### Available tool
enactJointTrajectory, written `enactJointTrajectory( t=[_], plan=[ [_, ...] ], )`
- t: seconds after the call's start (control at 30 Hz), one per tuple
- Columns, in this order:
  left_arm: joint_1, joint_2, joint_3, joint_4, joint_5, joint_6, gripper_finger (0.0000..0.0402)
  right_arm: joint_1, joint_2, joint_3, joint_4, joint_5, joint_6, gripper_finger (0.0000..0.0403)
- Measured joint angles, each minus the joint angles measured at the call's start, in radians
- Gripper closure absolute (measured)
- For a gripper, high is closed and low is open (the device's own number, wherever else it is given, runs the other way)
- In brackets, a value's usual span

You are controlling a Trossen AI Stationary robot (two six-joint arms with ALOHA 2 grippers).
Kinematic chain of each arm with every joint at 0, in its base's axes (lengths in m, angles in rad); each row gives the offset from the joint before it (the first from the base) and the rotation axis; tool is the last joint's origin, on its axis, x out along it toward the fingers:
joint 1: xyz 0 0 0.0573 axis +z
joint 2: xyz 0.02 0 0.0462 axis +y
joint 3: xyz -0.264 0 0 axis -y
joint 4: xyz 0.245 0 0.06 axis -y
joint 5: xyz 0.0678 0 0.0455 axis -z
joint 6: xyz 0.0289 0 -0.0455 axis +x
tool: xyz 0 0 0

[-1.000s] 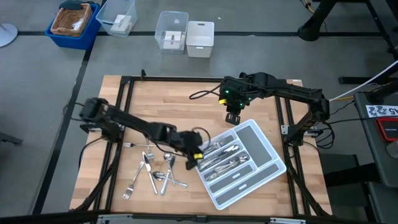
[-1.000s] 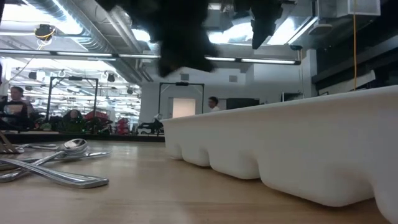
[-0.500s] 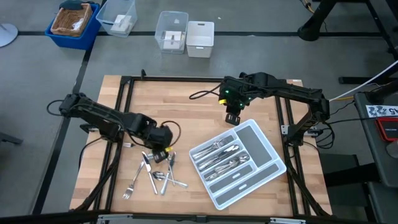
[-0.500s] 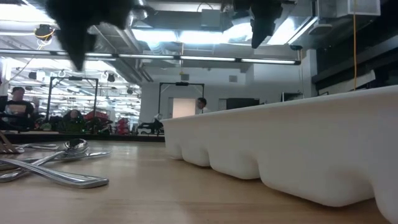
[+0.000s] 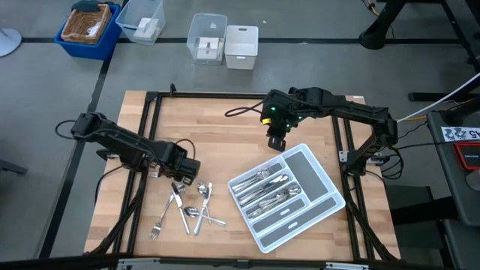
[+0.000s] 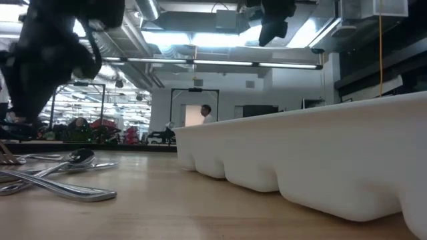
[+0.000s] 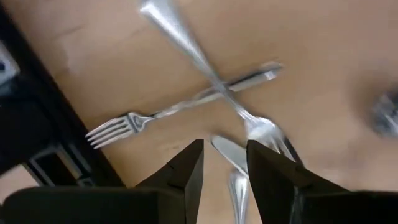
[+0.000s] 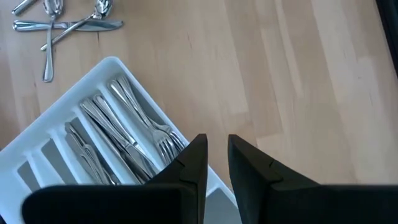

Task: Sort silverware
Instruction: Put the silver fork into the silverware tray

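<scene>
Loose silverware [image 5: 187,208] lies scattered on the wooden table [image 5: 225,127] toward its front left: forks, spoons and knives, several crossed over one another. To their right the light grey tray [image 5: 319,184] sits at an angle, with more sorted pieces [image 5: 266,189] lying lengthwise in its compartments. The left gripper [image 5: 187,174] hangs just above the far edge of the loose pile; its fingers [image 7: 189,171] stand a narrow gap apart and hold nothing, with a fork [image 7: 134,121] and a crossed utensil beneath them. Farther back, the right gripper [image 5: 276,141] hovers near the tray's far corner, its fingers [image 8: 196,158] narrowly parted and empty. Clear plastic boxes [image 5: 208,37] and a blue bin [image 5: 90,28] sit on the floor beyond the table.
</scene>
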Motion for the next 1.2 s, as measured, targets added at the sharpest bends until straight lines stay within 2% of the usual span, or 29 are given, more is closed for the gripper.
enactJointTrajectory(
  t=[0.1, 0.23, 0.33, 0.73, 1.0, 1.1, 1.2],
  plan=[
    [0.034, 0.0, -0.067, 0.075, 0.003, -0.054, 0.029, 0.0, 0.0, 0.0, 0.001, 0.0, 0.0, 0.0338],
    [0.079, 0.0, -0.141, 0.239, 0.003, -0.049, 0.029, 0.0, 0.0, 0.0, 0.001, 0.0, 0.0, 0.0338],
    [0.111, 0.0, -0.183, 0.303, 0.003, -0.05, 0.029, 0.0, 0.0, 0.0, 0.001, 0.0, 0.0, 0.0338],
    [0.163, 0.001, -0.24, 0.305, 0.002, -0.087, 0.029, 0.0, 0.0, 0.0, 0.0, 0.0, 0.0, 0.0338],
    [0.163, -0.005, -0.293, 0.372, 0.003, -0.16, 0.0292, 0.0, 0.0, 0.0, 0.0, 0.0, -0.007, 0.0338],
    [0.163, -0.005, -0.294, 0.376, 0.004, -0.149, 0.0311, 0.0, 0.0, 0.0, 0.0, 0.0, -0.014, 0.0338],
    [0.163, -0.007, -0.296, 0.38, 0.006, -0.143, 0.0349, 0.0, 0.0, 0.0, 0.0, 0.0, -0.021, 0.0338]
  ],
)
